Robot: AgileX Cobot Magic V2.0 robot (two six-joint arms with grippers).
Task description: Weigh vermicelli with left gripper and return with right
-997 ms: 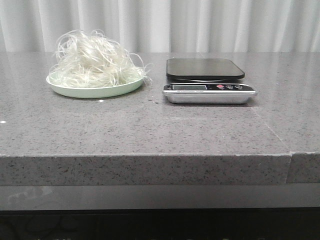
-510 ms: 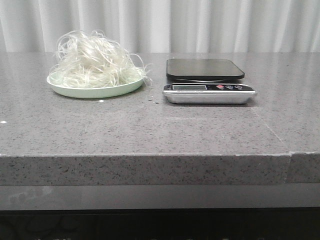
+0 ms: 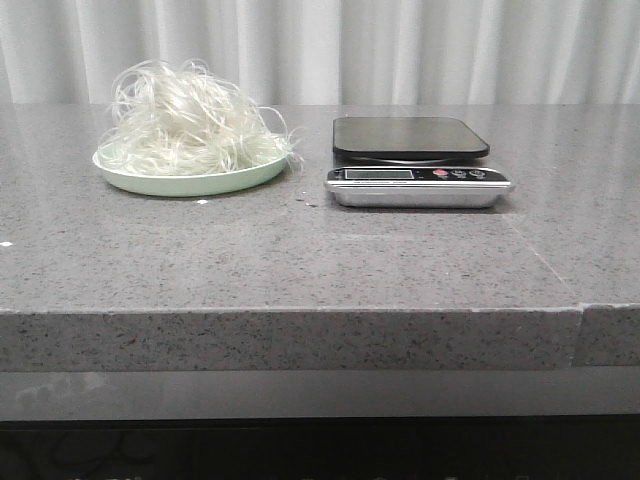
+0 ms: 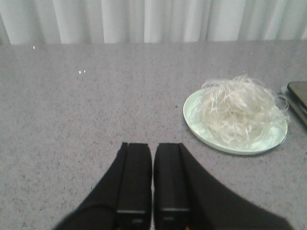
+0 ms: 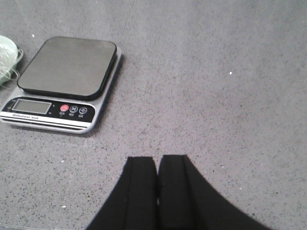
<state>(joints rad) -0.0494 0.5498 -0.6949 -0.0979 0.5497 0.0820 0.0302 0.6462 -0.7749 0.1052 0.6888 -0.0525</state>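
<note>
Both black grippers, left (image 4: 152,191) and right (image 5: 157,191), hang closed and empty above the grey speckled stone table (image 3: 300,260). Whitish tangled vermicelli (image 3: 185,125) sits heaped on a pale green round plate (image 3: 190,182), left of the silver digital scale (image 3: 415,160).

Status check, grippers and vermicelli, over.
Left gripper shut, empty. Right gripper shut, empty. Vermicelli heaped on plate, scale bare beside it. Nothing blocking.
</note>
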